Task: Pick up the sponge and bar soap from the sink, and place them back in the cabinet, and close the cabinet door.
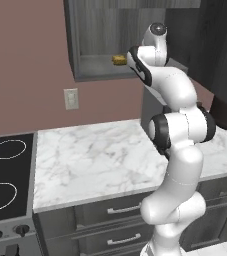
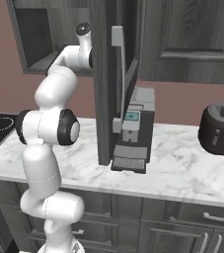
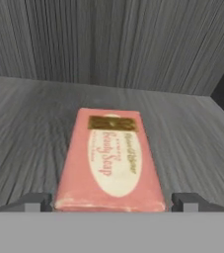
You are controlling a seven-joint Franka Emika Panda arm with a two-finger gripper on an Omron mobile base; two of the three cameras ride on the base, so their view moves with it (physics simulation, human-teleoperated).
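The step in hand was setting the bar soap (image 3: 109, 160) into the cabinet (image 1: 92, 30): the pinkish block lay flat on the grey shelf floor, label up, with the wood-grain back wall close behind it. The end effector (image 3: 112, 201) stood spread, its two dark fingertips (image 3: 34, 201) well out to either side of the soap's near end and, as far as the hand view let me judge, not touching it, so the soap looked released and resting on its own. In the left base view the arm reached up into the open cabinet, and the sponge (image 1: 118, 60) sat on the same shelf well back from the front edge, just beside the wrist. With both items apparently stowed, what remained was the cabinet door (image 2: 102, 84), which stood swung out edge-on over the table (image 2: 182, 163), its long silver handle (image 2: 117, 79) facing the right base camera. The next move called for drawing the hand straight back out of the opening without nudging soap or sponge, then coming round to the outer face of the door and pushing it shut
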